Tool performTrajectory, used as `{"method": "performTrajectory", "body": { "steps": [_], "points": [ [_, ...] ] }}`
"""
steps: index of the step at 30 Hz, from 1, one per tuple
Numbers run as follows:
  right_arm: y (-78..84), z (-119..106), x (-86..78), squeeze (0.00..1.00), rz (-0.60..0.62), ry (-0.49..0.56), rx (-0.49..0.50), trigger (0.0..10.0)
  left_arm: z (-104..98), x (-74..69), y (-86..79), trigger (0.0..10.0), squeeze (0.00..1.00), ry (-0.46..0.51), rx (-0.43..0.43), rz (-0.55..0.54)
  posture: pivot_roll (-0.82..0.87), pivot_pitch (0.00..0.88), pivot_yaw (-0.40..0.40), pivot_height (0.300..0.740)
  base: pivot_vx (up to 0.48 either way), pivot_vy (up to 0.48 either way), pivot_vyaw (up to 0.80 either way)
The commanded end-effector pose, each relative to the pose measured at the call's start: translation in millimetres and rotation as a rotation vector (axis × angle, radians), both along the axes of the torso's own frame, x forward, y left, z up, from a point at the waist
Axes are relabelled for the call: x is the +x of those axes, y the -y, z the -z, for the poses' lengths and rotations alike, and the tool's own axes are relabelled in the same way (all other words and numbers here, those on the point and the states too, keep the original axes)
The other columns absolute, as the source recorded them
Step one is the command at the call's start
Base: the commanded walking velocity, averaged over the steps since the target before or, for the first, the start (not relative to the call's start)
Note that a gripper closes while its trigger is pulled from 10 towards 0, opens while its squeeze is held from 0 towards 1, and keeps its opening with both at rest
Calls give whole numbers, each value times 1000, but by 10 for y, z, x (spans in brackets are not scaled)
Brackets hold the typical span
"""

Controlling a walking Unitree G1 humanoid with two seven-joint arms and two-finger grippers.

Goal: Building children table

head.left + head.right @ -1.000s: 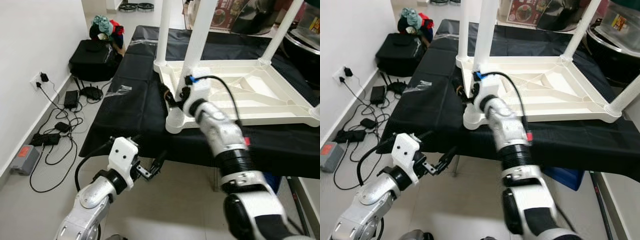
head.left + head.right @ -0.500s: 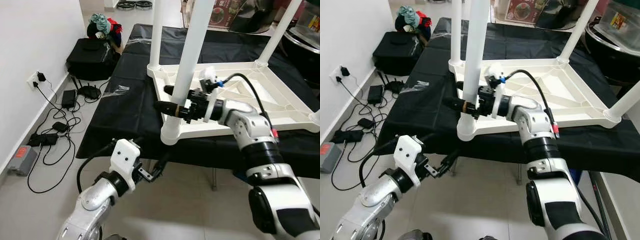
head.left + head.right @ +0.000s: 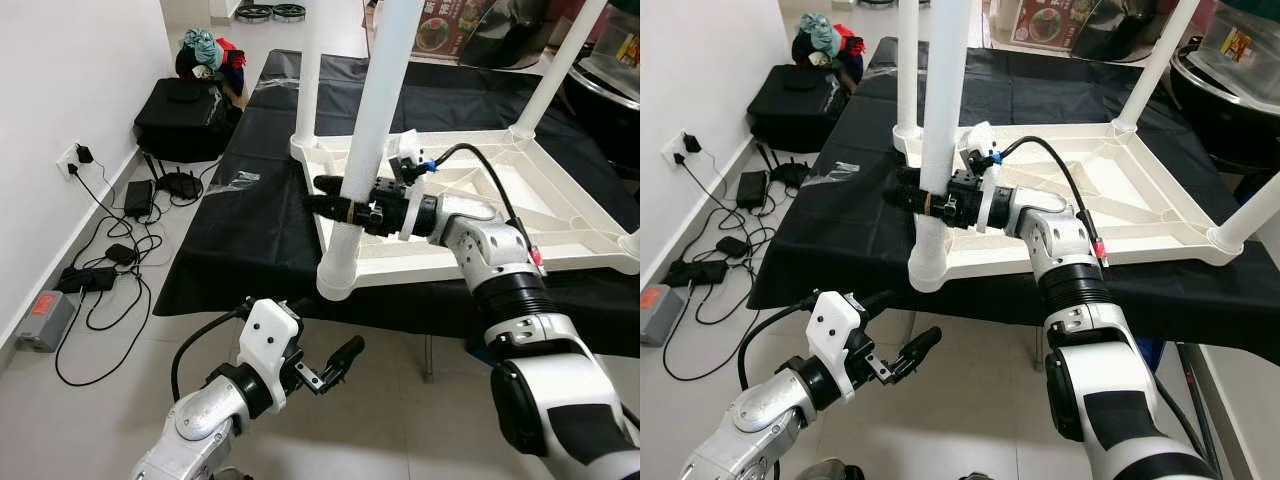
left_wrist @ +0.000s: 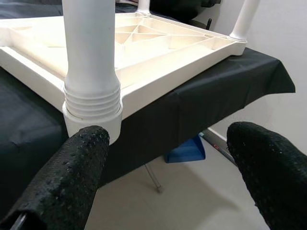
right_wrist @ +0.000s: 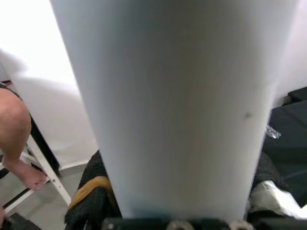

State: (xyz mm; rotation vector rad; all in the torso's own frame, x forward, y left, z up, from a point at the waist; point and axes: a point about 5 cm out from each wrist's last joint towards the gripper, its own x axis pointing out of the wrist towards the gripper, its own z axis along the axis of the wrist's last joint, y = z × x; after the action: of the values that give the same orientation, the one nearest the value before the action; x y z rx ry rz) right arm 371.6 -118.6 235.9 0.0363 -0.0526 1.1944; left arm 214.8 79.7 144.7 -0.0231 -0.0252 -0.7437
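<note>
The right claw (image 3: 345, 206) now has its two black fingers closed around the near white leg (image 3: 375, 130) of the upturned children table (image 3: 480, 215), low on the shaft just above the ribbed collar where it enters the corner socket (image 3: 338, 283). A second ago this arm reached over the frame from the front; it has since swung round to come in from 3 o'clock, level, and the grip has crept a little higher up the leg. In the right wrist view the leg (image 5: 177, 105) stands hard against the palm, so the hold looks firm.

The white table lies upside down on the black-covered tabletop (image 3: 270, 215), its near corner overhanging the front edge at about 6 o'clock of the frame; it has slid slightly toward the robot. The other legs stand upright at 12 and 2 o'clock.

The left claw (image 3: 335, 362) has come forward below that corner, fingers spread wide and holding nothing; in the left wrist view its fingertips (image 4: 72, 167) bracket the socket from beneath.

My reading: the right arm is seating or twisting this leg home, and the left is moving in to brace the corner
</note>
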Motion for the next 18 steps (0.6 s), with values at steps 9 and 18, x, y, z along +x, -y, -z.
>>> {"method": "performTrajectory", "body": {
  "steps": [9, 18],
  "points": [
    [113, 86, 156, 0, 417, -29, 77, 0, 16, 45, -28, 10000, 0, 7, 16, -37, 166, 80, -84, 740, 0, 0, 0],
    [249, 224, 149, 0, 1129, -18, 22, 0, 1, 79, -56, 10000, 0, 21, 25, -55, 159, 83, -78, 740, 0, 0, 0]
  ]
}}
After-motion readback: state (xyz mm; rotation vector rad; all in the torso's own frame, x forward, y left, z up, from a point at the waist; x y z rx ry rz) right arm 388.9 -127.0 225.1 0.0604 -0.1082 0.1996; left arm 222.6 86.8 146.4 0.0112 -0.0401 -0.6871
